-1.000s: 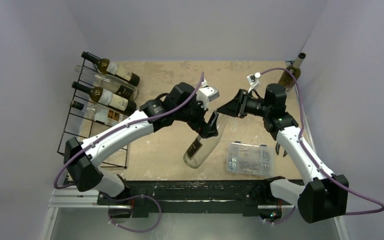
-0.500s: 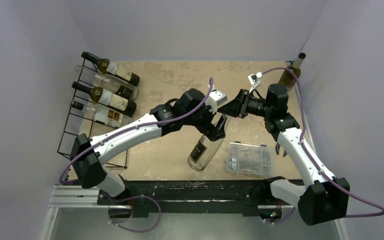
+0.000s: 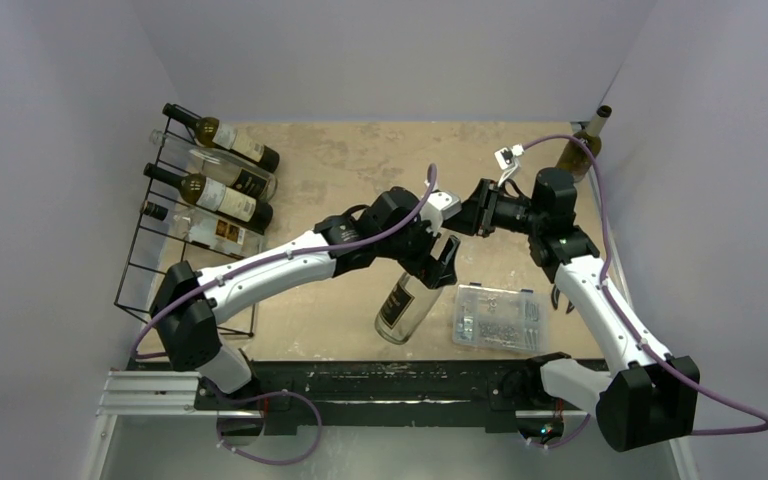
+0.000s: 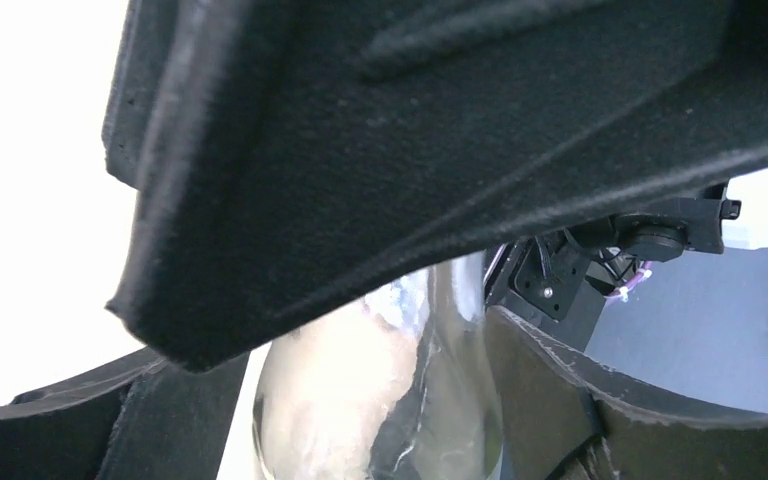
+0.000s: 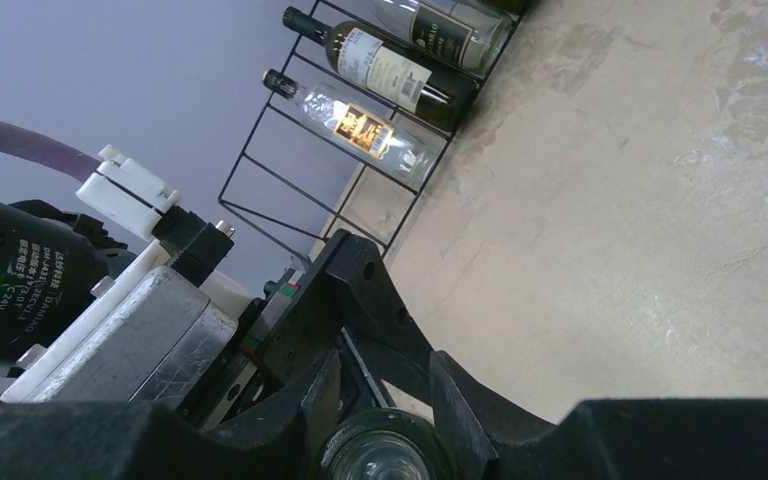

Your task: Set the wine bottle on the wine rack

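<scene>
The clear wine bottle (image 3: 405,300) with a dark label leans in the middle of the table, neck up and to the right. My right gripper (image 3: 463,216) is shut on its open top, and the mouth (image 5: 380,458) shows between the fingers in the right wrist view (image 5: 380,395). My left gripper (image 3: 440,257) is open around the bottle's shoulder; its wrist view shows the glass (image 4: 360,400) low in the middle, with a thin gap at the left finger (image 4: 60,430). The black wire wine rack (image 3: 145,270) stands at the far left, also seen in the right wrist view (image 5: 290,190).
Several bottles (image 3: 222,192) lie on the rack's upper cells; its lower cells hold nothing. A clear plastic box (image 3: 498,317) of small parts lies right of the held bottle's base. A green bottle (image 3: 582,150) stands at the back right corner.
My left arm has reached rightward and its gripper has come over the bottle's shoulder. The bottle has shifted slightly right. The right gripper has stayed on the bottle's top.
</scene>
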Controlling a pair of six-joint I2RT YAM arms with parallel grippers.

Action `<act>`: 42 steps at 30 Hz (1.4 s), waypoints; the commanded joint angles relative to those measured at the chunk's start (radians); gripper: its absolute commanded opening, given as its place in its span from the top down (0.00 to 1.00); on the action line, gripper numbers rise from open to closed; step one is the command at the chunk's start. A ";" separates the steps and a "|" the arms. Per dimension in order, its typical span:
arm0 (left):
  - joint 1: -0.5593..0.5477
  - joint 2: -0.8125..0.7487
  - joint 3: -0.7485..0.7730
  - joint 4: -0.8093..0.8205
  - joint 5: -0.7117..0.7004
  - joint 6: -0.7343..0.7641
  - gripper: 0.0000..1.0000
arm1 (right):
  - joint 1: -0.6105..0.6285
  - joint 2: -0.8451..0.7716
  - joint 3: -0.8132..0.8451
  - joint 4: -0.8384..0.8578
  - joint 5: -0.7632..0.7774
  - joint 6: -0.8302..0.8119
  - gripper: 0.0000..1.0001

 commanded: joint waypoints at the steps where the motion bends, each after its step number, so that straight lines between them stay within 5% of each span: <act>1: -0.002 -0.010 -0.014 0.028 -0.044 0.001 0.22 | 0.006 -0.057 0.041 0.077 -0.071 0.127 1.00; 5: -0.003 -0.033 -0.022 0.027 -0.080 0.006 0.47 | 0.005 -0.058 0.030 0.083 -0.065 0.137 1.00; 15: -0.002 -0.089 -0.044 0.022 -0.134 0.016 1.00 | 0.005 -0.071 0.020 0.081 -0.032 0.147 0.75; 26: -0.002 -0.129 -0.078 0.040 -0.128 0.013 1.00 | 0.005 -0.073 0.020 0.077 -0.001 0.149 0.30; 38: -0.001 -0.209 -0.110 0.036 -0.220 0.034 1.00 | 0.006 -0.114 0.054 0.027 0.075 0.138 0.02; 42: 0.001 -0.228 -0.119 0.023 -0.237 0.038 1.00 | 0.005 -0.135 0.078 0.015 0.099 0.136 0.01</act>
